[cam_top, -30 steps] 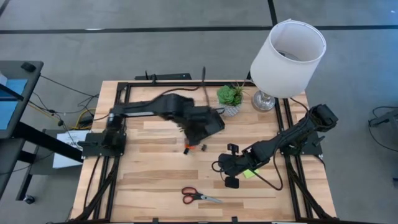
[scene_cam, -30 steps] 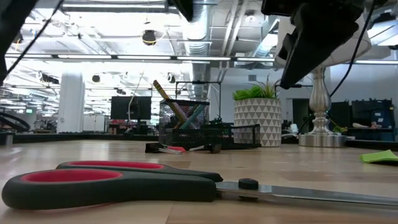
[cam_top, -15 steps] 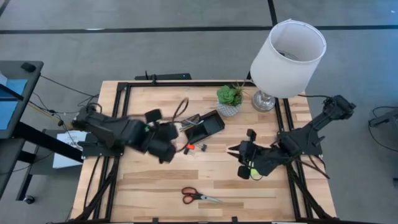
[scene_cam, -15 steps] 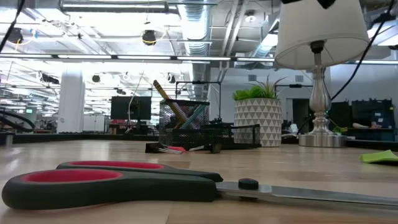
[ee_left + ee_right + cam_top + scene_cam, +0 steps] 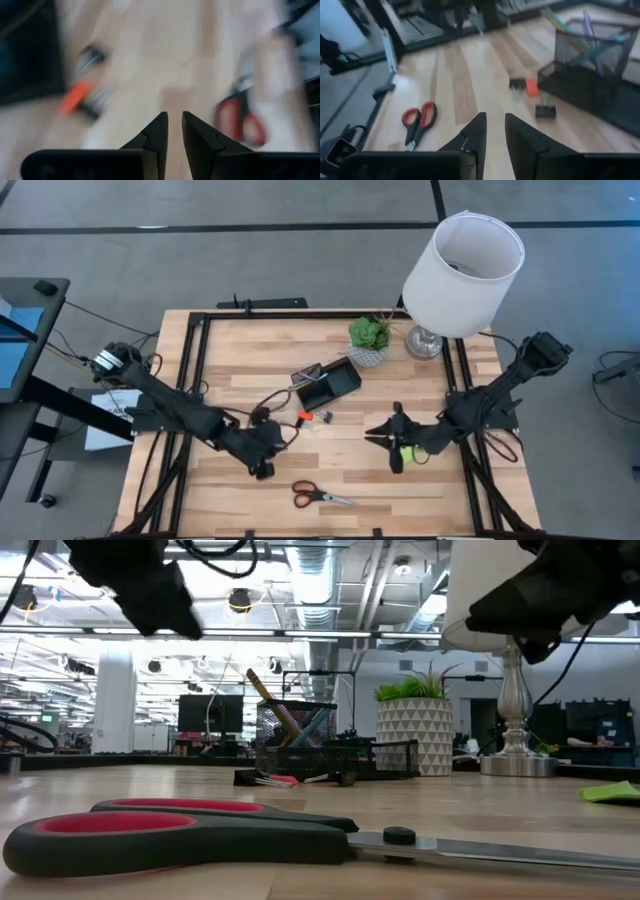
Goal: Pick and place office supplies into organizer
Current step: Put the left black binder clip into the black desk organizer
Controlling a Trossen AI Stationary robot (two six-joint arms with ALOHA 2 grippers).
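The left gripper [image 5: 262, 465] hung over the table with its fingers nearly together and nothing between them, just up-table from the red-handled scissors [image 5: 321, 496]. The right gripper [image 5: 396, 442], equally narrow and empty, sat by the lime-green sticky-note pad [image 5: 405, 451]. A descent with fingers this close could likely shove the flat scissors instead of straddling them, and the orange-and-white item [image 5: 305, 416] and small clips lay before the organizer [image 5: 330, 384], with the potted plant [image 5: 369, 336] and lamp [image 5: 462, 262] close behind.
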